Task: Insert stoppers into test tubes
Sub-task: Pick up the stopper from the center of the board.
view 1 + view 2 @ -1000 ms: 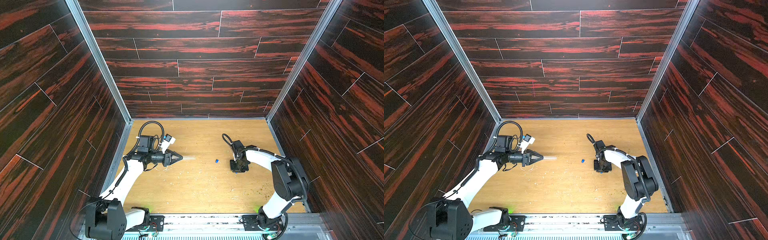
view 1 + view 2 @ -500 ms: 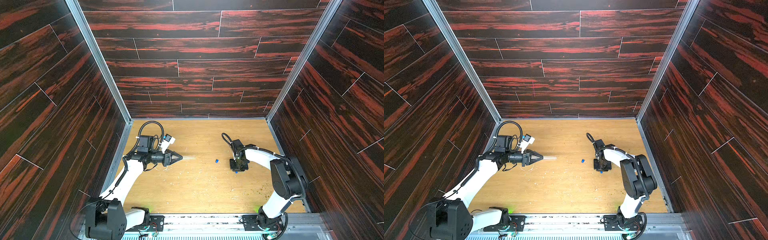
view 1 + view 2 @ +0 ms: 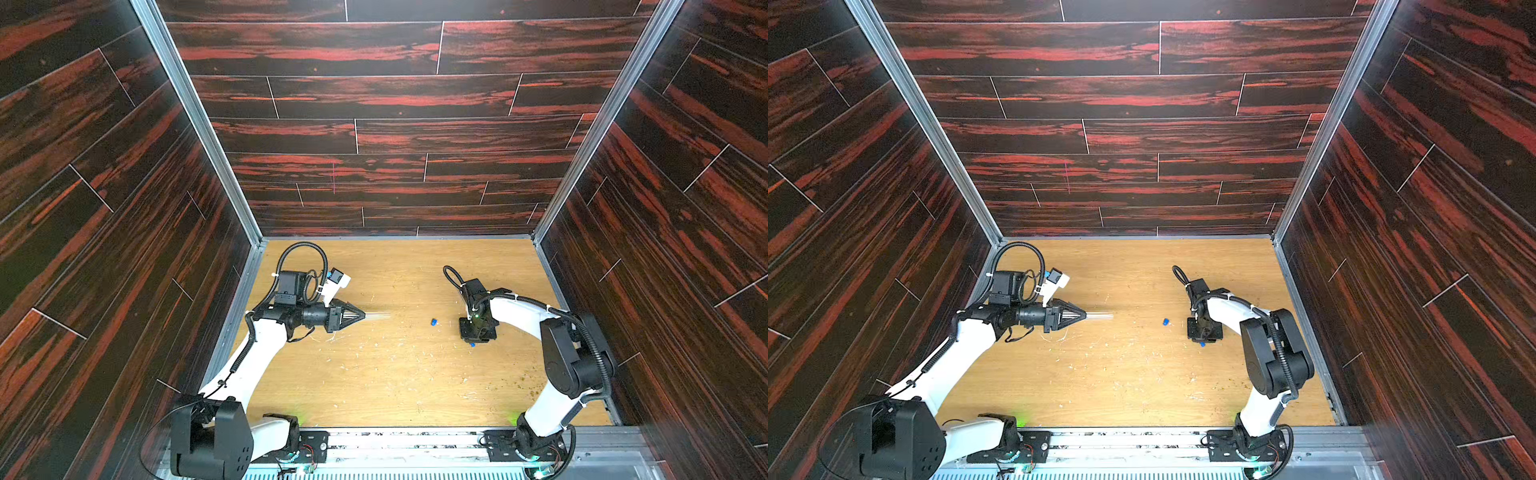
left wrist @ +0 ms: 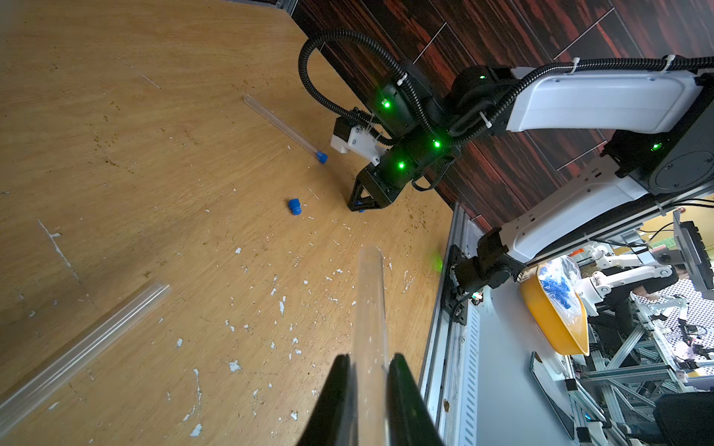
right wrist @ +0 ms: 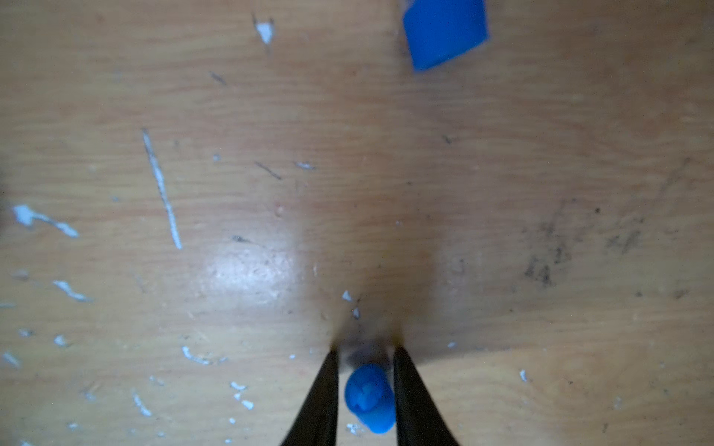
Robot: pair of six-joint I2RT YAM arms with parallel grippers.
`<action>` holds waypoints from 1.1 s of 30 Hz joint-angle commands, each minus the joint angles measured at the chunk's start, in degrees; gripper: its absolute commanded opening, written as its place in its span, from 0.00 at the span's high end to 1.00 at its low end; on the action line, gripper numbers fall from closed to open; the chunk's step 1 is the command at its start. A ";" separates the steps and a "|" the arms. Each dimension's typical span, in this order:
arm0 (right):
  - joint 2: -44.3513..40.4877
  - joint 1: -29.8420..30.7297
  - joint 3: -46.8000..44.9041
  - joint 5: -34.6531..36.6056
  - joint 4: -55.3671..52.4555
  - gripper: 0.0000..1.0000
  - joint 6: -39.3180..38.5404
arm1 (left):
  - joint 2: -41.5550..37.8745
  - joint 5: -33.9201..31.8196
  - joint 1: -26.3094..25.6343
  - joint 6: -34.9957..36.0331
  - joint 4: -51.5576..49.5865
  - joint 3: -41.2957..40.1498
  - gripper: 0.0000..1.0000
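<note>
In both top views my left gripper [image 3: 361, 316] [image 3: 1082, 316] sat left of centre over the table [image 3: 395, 395], jaws shut tight on the held tube [image 3: 377, 316] [image 3: 1100, 316], which stuck out level toward the right. My right gripper [image 3: 473, 338] [image 3: 1202, 338] pointed down at right of centre, a speck of blue showing at its tips. The loose stopper [image 3: 434, 321] [image 3: 1166, 321] lay between the two grippers, nearer the right one. In the left wrist view my fingers [image 4: 340, 390] pinched the held tube [image 4: 370, 301] at bottom centre. The spare tube [image 4: 85, 347] lay flat at lower left. The capped tube [image 4: 286, 129], blue at its near end, lay in the upper middle, and the loose stopper [image 4: 294, 206] lay at centre beside my right gripper [image 4: 357, 204]. In the right wrist view my jaws were still part open around a stopper [image 5: 369, 397] at bottom centre. A blurred blue stopper [image 5: 444, 33] lay at upper right, and I could not tell which one.
</note>
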 commanded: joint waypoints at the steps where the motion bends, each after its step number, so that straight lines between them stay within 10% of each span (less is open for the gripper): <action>1: 1.38 0.03 -0.31 0.85 -1.94 0.74 -0.12 | -1.05 0.13 0.29 0.58 0.59 -0.60 1.00; 20: -2.22 -0.31 -0.58 0.12 -1.96 0.81 1.98 | -1.38 -0.74 0.36 0.55 1.44 -0.99 1.00; 33: -14.04 -6.31 -5.51 -24.56 13.97 0.81 22.80 | 5.78 -14.12 -7.18 -8.73 9.95 5.75 1.00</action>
